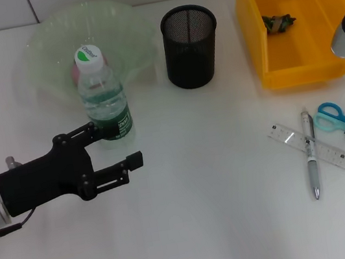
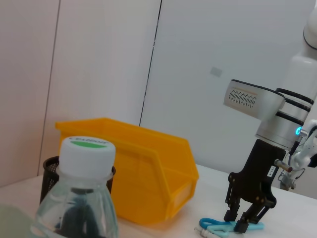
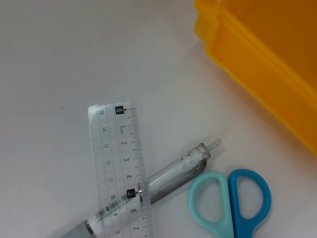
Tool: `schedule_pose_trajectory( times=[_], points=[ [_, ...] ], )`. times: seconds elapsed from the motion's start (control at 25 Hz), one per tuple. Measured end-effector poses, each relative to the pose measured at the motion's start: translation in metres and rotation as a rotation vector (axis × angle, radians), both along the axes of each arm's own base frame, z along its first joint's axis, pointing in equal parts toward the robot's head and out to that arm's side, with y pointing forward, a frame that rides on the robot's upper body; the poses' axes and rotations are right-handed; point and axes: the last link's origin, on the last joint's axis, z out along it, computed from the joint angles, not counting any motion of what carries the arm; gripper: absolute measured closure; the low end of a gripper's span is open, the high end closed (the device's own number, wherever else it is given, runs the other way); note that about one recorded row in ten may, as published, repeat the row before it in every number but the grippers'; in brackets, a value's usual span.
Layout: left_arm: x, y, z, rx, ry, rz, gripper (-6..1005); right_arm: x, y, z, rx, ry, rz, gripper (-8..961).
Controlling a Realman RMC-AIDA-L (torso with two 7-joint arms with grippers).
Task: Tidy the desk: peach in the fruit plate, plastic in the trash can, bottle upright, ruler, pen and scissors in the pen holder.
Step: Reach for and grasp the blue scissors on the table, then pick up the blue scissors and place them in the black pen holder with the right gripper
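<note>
The bottle (image 1: 102, 94) stands upright on the desk (image 1: 214, 228) in front of the fruit plate (image 1: 124, 29), and fills the near left of the left wrist view (image 2: 81, 198). My left gripper (image 1: 121, 145) is open in front of the bottle, its fingers apart. A bit of pink peach (image 1: 76, 72) shows in the plate behind the bottle. The plastic (image 1: 279, 22) lies in the trash can (image 1: 266, 55). The pen (image 1: 311, 157) lies across the ruler (image 1: 334, 156), with the scissors (image 1: 329, 114) beside them. My right gripper (image 2: 237, 221) is open, down over the scissors' blades.
The black mesh pen holder (image 1: 191, 46) stands between the fruit plate and the trash can. In the right wrist view the ruler (image 3: 124, 163), pen (image 3: 183, 166) and scissors' handles (image 3: 230, 203) lie close by the trash can's wall (image 3: 257, 64).
</note>
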Motion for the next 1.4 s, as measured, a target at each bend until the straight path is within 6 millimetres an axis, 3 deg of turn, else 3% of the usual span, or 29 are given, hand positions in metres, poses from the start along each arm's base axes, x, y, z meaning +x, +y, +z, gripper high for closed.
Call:
schedule_pose_trajectory(
  times=[0.16, 0.36, 0.6, 0.8, 1.04, 1.08, 1.24, 1.28, 1.32, 1.4],
  points=[
    [0.0, -0.001, -0.001, -0.001, -0.002, 0.002, 215, 0.003, 0.0, -0.002, -0.001, 0.002, -0.007, 678],
    [-0.001, -0.002, -0.001, -0.002, -0.005, 0.004, 215, 0.001, -0.003, -0.003, 0.003, 0.046, 0.0, 748],
    [-0.001, -0.004, -0.001, -0.005, -0.008, 0.005, 215, -0.011, -0.015, 0.016, 0.028, 0.164, 0.049, 742],
    [-0.002, -0.006, 0.0, -0.008, -0.012, 0.005, 215, -0.028, -0.023, 0.047, 0.094, 0.41, 0.105, 737],
    [0.001, -0.005, -0.002, -0.009, -0.017, 0.001, 215, -0.045, -0.012, 0.073, 0.269, 0.852, 0.227, 732],
    [0.001, -0.005, -0.002, -0.009, -0.018, -0.001, 215, -0.046, 0.0, 0.069, 0.338, 0.993, 0.259, 731],
    [0.003, -0.004, -0.004, -0.011, -0.021, -0.004, 215, -0.046, 0.024, 0.05, 0.436, 1.147, 0.3, 727],
    [0.004, -0.004, -0.004, -0.011, -0.022, -0.004, 215, -0.048, 0.041, 0.028, 0.476, 1.198, 0.313, 726],
    [0.004, -0.004, -0.005, -0.011, -0.023, -0.005, 215, -0.048, 0.041, 0.028, 0.476, 1.198, 0.313, 725],
    [0.005, -0.004, -0.006, -0.013, -0.026, -0.005, 215, -0.053, 0.056, 0.002, 0.493, 1.216, 0.316, 723]
  ],
)
